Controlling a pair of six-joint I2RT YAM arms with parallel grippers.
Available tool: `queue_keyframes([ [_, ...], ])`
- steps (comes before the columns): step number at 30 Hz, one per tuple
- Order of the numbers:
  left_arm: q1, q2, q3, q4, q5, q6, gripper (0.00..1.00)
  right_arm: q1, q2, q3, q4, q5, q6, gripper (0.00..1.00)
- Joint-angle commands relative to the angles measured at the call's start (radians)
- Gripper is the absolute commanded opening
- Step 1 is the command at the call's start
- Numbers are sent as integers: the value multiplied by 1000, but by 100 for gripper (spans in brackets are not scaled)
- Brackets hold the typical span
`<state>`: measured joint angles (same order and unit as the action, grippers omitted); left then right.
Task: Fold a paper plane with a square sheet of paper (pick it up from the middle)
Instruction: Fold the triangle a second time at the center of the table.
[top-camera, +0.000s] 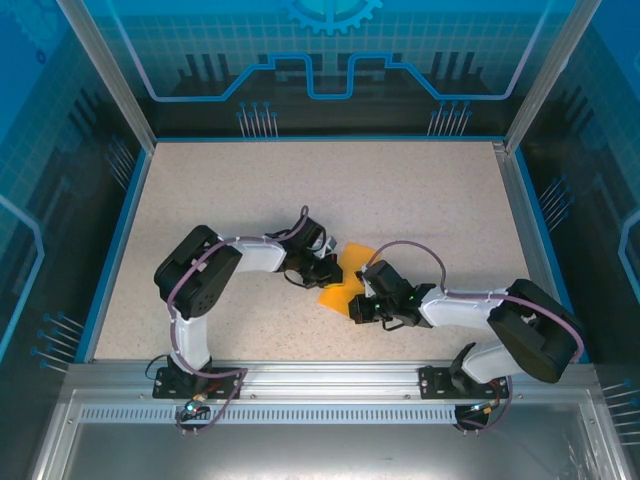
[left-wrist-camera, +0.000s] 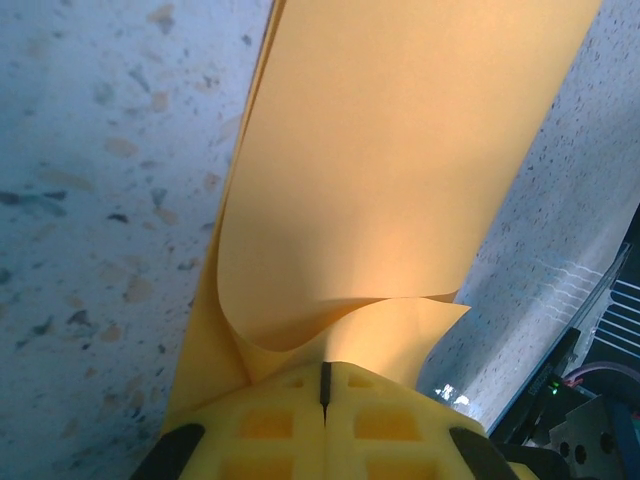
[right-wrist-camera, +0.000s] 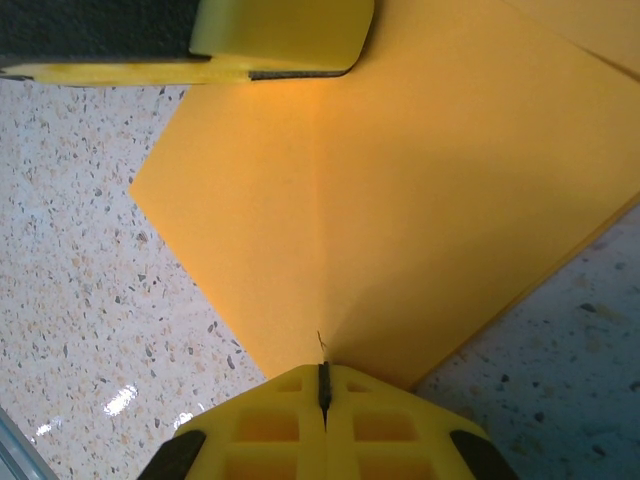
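Seen from above, two black-and-white robot arms are bent inward so that their tips meet near the middle of a pale speckled counter (top-camera: 250, 190). The square sheet of paper (top-camera: 340, 283), plain orange-yellow, is held between them, just in front of the arm bases and well away from the counter's blue-edged sides. The left hand (top-camera: 325, 270) is set at the sheet's left side and the right hand (top-camera: 360, 303) at its lower right side, the two hands close together.

In the left wrist view, the yellow fingers of the left hand (left-wrist-camera: 325, 385) are pressed together, with only a thin dark seam between them, and the paper (left-wrist-camera: 400, 150) is pinched at their tips. From there the sheet is curled upward in a soft loop and stretched away as a long band, with the counter (left-wrist-camera: 100, 200) seen on both sides of it.

In the right wrist view, the right hand (right-wrist-camera: 323, 385) is likewise pressed together, and the paper (right-wrist-camera: 400, 180) is pinched at a point where a faint straight crease runs into the seam. The sheet is spread away from the tips like a fan, its right edge lifted enough for a shadow to be cast. One finger (right-wrist-camera: 280, 35) of the left hand is seen at the top edge, touching the paper
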<state>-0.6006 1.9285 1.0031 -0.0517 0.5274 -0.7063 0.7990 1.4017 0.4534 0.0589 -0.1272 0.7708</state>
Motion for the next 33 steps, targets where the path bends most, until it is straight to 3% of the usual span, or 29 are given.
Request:
queue_keyframes([
  [1, 58, 49, 35, -24, -144, 33, 3, 32, 8, -48, -242, -16, 1, 4],
  [14, 92, 47, 121, -76, -114, 64, 3, 34, -4, -49, -254, -17, 0, 4],
  [23, 90, -159, 67, -148, -132, 76, 4, 33, -3, -32, -251, -22, -5, 4],
  [28, 54, -264, -22, -153, -93, 36, 5, 33, -8, -25, -246, -19, -9, 4],
  [33, -16, -274, -93, -90, -49, -22, 5, 34, -15, -11, -245, -15, -15, 4],
])
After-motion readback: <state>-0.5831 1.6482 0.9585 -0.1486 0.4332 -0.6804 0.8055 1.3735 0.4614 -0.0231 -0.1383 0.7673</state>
